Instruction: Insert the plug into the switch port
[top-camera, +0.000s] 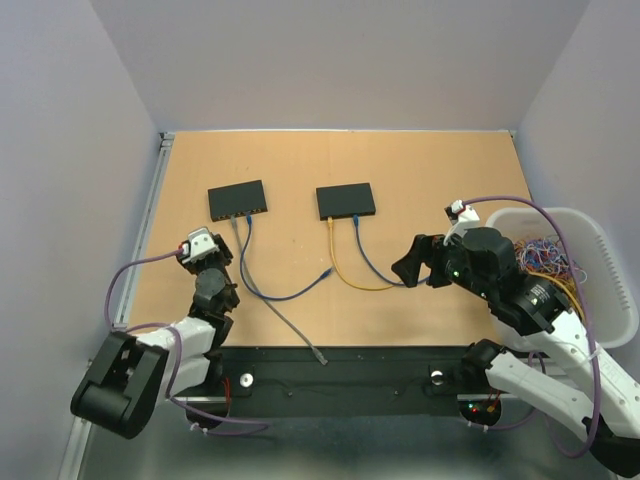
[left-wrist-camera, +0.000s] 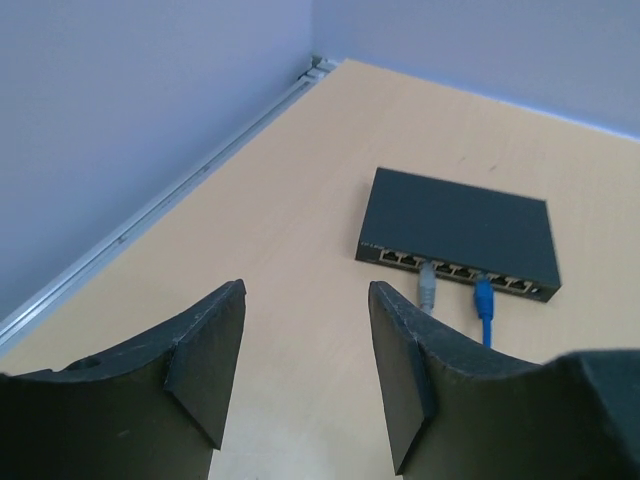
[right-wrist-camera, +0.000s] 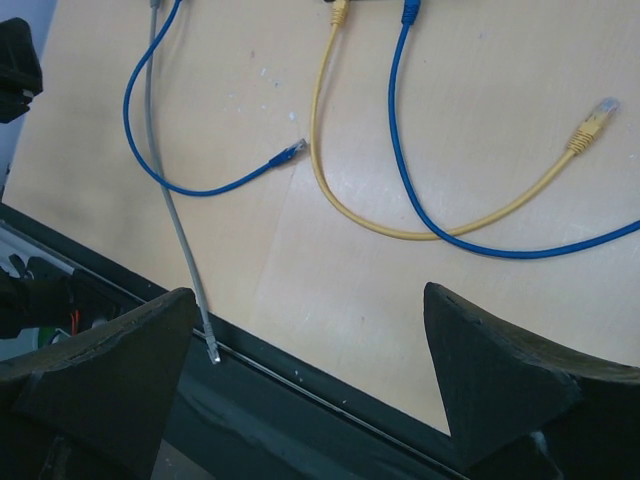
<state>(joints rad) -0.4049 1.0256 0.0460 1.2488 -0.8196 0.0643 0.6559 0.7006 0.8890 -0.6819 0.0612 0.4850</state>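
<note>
Two black switches lie at the back of the table, the left switch (top-camera: 237, 200) and the right switch (top-camera: 345, 201). The left switch (left-wrist-camera: 462, 232) has a grey cable (left-wrist-camera: 428, 285) and a blue cable (left-wrist-camera: 484, 298) plugged in. Their loose ends are a blue plug (right-wrist-camera: 291, 151) mid-table and a grey plug (right-wrist-camera: 212, 350) at the table's near edge. A yellow cable's loose plug (right-wrist-camera: 596, 113) lies right of centre. My left gripper (left-wrist-camera: 305, 300) is open and empty, short of the left switch. My right gripper (right-wrist-camera: 310, 295) is open and empty above the right half of the table, also in the top view (top-camera: 418, 262).
A white basket (top-camera: 590, 225) full of tangled coloured cables stands at the right, beside my right arm. A second blue cable (right-wrist-camera: 400, 150) runs from the right switch and loops off to the right. A metal rail (left-wrist-camera: 180, 190) borders the table's left edge.
</note>
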